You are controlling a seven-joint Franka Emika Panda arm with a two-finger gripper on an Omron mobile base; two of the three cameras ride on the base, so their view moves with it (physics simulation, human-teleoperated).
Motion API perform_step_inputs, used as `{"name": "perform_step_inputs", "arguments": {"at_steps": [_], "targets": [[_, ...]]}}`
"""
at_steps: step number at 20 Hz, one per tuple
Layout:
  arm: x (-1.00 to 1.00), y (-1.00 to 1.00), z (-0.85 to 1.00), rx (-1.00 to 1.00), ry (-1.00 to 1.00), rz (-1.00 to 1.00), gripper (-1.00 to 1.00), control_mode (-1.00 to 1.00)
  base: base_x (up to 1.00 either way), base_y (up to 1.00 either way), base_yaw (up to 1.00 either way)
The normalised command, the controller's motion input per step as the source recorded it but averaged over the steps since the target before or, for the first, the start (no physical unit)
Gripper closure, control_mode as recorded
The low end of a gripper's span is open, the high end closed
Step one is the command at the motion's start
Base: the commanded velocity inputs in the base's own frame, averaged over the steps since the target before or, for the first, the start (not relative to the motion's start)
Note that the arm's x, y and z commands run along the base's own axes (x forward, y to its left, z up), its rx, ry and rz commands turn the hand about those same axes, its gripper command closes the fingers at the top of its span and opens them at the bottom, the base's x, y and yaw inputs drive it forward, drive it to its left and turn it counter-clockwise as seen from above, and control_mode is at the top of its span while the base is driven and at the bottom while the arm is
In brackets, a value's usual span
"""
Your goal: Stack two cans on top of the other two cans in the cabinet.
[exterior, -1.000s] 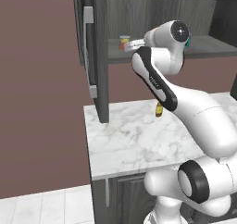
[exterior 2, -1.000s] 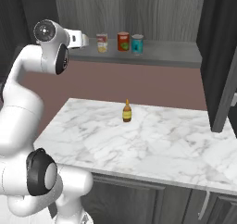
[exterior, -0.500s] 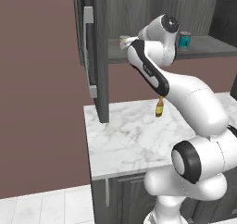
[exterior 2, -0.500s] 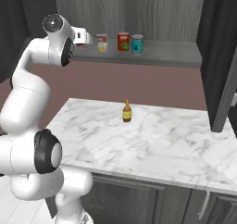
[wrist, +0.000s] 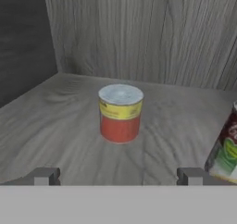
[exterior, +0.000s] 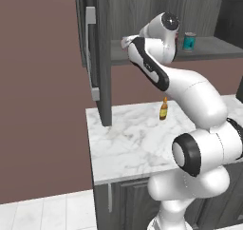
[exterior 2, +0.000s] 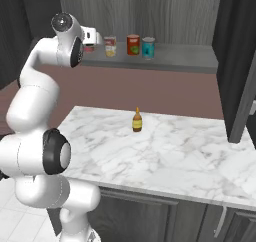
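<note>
From the left, the cabinet [exterior: 102, 58] shows its tall dark door swung out, with a pale handle [exterior: 91, 53] running down its edge. Behind it a grey shelf [exterior 2: 175, 56] spans the opening.

At the left end of that shelf stands the short can [wrist: 120, 113] with a red-and-yellow label and a silver top. It is upright on bare shelf, apart from the others. The hand [wrist: 118, 176] sits just in front of it at shelf height, its 2 dark fingertips [wrist: 44, 176] spread as wide as they go, one to each side of the can's line. Nothing lies between them and neither tip touches the can.

In the right base view the hand's white body [exterior 2: 91, 37] reaches in at the shelf's left end and partly covers the short can. Next along comes the cream can [exterior 2: 110, 46] with a red top band; its edge shows at the right border of the hand view. Then the red-orange can [exterior 2: 132, 44], and just beside it the teal-blue can [exterior 2: 148, 47] with a silver top. All 3 stand upright on the shelf; no can is on another.

Below, on the marble bench [exterior 2: 165, 156], a small amber bottle [exterior 2: 137, 121] stands alone.
</note>
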Motion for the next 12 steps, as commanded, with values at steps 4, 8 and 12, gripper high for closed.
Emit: {"name": "perform_step_inputs", "arguments": {"at_steps": [4,8,12], "targets": [[0.28,0.00,-0.12,0.00,-0.12,0.00,-1.00,-1.00,0.00,0.00,0.00],[0.31,0.02,-0.04,0.02,-0.08,0.00,-1.00,-1.00,0.00,0.00,0.00],[0.30,0.05,0.00,0.00,0.00,0.00,-1.00,-1.00,0.00,0.00,0.00]]}}
